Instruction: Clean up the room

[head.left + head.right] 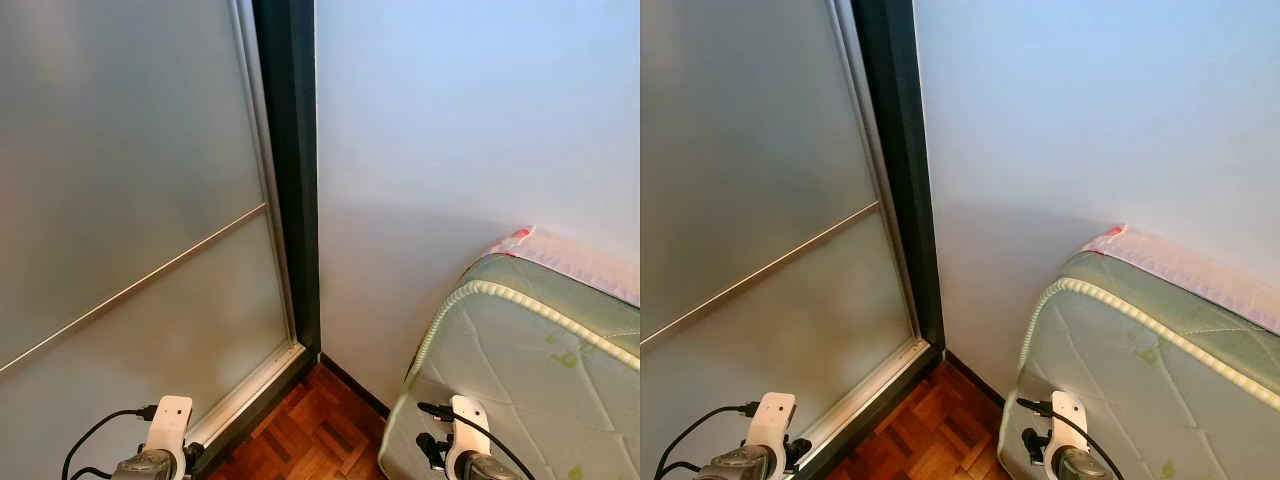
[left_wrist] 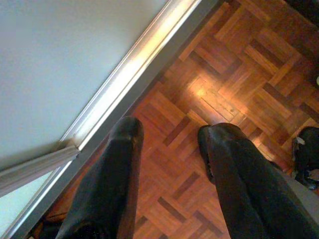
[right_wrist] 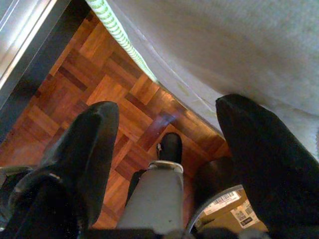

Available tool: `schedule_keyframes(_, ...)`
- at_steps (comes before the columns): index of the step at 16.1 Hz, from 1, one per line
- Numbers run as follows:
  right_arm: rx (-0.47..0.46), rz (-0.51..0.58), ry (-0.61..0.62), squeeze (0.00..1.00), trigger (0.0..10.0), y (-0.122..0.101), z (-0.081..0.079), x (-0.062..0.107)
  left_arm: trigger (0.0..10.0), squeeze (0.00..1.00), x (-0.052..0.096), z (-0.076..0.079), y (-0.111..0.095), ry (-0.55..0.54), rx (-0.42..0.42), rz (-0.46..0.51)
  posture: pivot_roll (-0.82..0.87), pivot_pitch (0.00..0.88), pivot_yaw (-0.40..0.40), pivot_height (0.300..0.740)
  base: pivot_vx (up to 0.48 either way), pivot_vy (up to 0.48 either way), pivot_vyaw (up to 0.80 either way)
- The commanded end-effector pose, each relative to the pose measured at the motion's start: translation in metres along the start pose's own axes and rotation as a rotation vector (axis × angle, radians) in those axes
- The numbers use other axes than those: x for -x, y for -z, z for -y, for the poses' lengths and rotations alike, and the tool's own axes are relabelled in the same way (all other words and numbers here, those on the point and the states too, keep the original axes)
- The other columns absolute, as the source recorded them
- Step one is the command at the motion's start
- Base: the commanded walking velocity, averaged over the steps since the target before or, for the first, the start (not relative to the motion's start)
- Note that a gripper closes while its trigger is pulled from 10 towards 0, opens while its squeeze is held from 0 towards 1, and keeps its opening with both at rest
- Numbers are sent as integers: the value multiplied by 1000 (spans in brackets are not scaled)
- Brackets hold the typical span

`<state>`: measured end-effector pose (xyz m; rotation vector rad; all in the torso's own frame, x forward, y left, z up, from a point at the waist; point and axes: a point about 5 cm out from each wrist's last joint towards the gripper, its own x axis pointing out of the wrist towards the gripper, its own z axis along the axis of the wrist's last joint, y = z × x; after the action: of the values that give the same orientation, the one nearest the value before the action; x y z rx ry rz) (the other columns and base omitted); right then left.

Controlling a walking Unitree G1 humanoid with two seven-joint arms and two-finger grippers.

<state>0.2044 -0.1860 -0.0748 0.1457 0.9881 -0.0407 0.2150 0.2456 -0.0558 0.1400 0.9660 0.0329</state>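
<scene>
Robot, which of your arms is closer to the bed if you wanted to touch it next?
Probably my right. The right gripper hangs open beside the mattress, whose green-piped edge passes just beyond its fingers. The left gripper, also open, hangs over parquet floor by the sliding door.

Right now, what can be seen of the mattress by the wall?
The pale green quilted mattress fills the lower right, its corner rounded and edged with a ribbed cream-and-green piping. Faint leaf prints mark its top. A pink-and-white layer lies along its far edge, against the white wall. Beside it is reddish wooden parquet floor.
</scene>
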Motion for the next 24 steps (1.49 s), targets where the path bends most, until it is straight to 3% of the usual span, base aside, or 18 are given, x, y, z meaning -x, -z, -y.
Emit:
schedule_keyframes(1, -22, 46, 14, 0, 10000, -14, 5, 0, 10000, 0, 1, -4, -1, -10, -5, -6, -17, 0, 14, 740, -251, 0, 0)
schedule_keyframes(24, 0, 33, 1, 0, 10000, -13, 5, 0, 10000, 0, 0, -4, -1, -7, -6, -6, -17, 0, 13, 740, -276, 0, 0)
